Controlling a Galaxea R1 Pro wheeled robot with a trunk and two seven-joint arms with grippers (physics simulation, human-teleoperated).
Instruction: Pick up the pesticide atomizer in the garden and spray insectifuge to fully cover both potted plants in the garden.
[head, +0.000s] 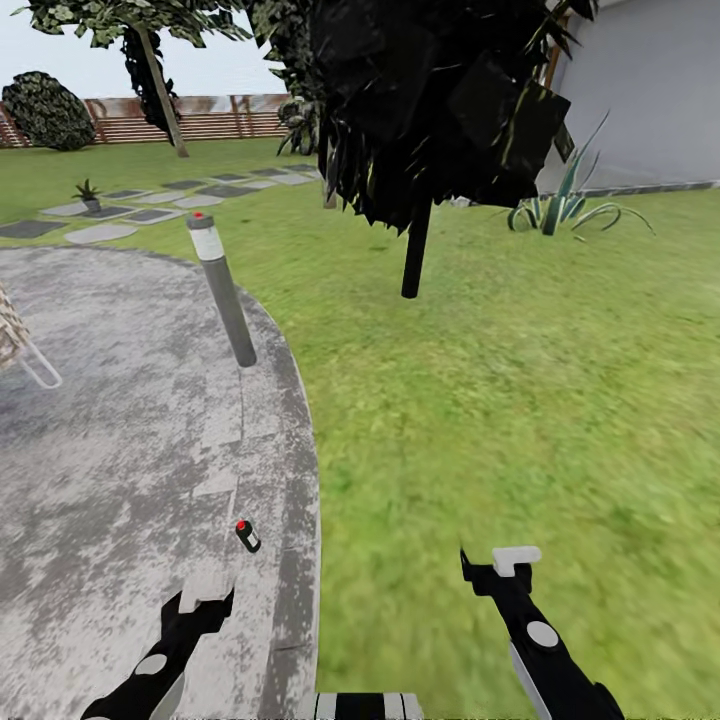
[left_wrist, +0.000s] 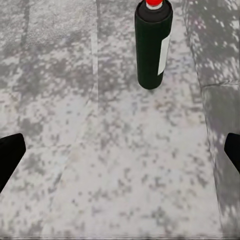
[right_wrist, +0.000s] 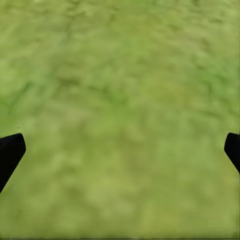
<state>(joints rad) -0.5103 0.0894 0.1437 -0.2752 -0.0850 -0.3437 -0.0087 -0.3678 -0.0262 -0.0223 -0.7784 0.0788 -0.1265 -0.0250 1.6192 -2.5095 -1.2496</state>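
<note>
The pesticide atomizer (head: 247, 536) is a slim dark-green bottle with a red-dotted top, standing upright on the round grey stone patio (head: 120, 430) near its rim. It stands just ahead of my left gripper (head: 205, 598). In the left wrist view the atomizer (left_wrist: 152, 45) shows a white label and stands beyond the open left gripper (left_wrist: 120, 155), not touching its fingers. My right gripper (head: 500, 568) hangs open over the lawn, and the right wrist view shows the right gripper (right_wrist: 120, 150) with nothing between its fingers. One small potted plant (head: 88, 193) sits far off on the stepping stones.
A grey bollard lamp (head: 222, 290) with a red dot stands at the patio edge. A dark tree (head: 420, 110) and a striped agave (head: 560, 205) rise from the lawn ahead. A wicker chair leg (head: 25, 350) is at the left edge. A brown fence (head: 200, 118) closes the back.
</note>
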